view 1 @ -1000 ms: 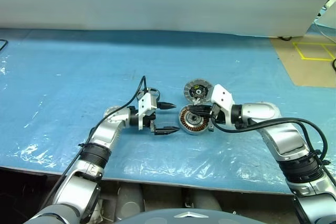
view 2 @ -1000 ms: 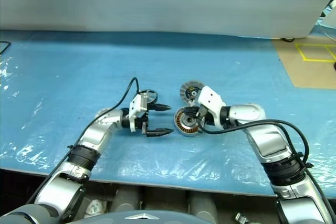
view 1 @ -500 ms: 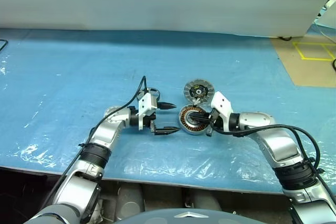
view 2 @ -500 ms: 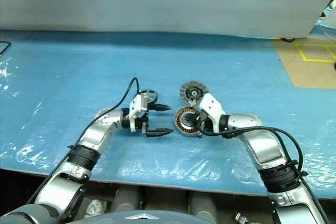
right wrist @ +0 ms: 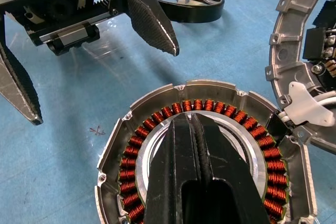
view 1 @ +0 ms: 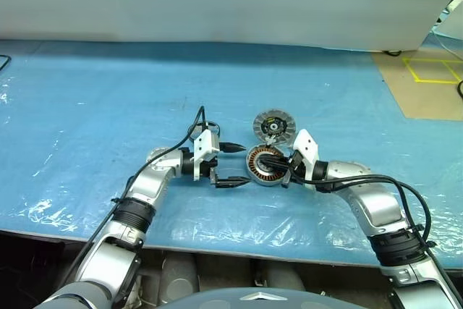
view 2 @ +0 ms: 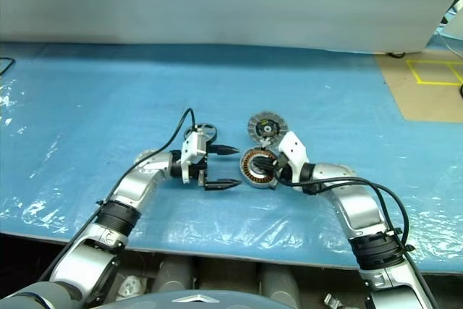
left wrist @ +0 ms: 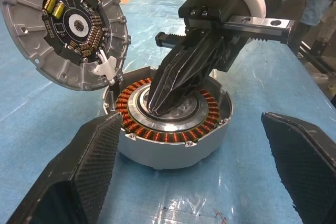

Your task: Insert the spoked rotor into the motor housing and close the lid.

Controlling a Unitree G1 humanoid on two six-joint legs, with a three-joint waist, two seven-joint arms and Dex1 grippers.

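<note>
The spoked rotor [view 2: 205, 132] lies flat just upper left of the wide-open left gripper [view 2: 230, 166], the nearer arm. The right gripper [left wrist: 170, 90], fingers together, presses into the motor housing [view 1: 265, 165] at frame centre.

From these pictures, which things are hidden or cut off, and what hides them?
- Centre of the motor housing: right wrist view, covered by the shut right gripper.
- Lid: right wrist view, cut by the picture's edge.
- Spoked rotor: left eye view, partly behind the open left gripper and its cable.
</note>
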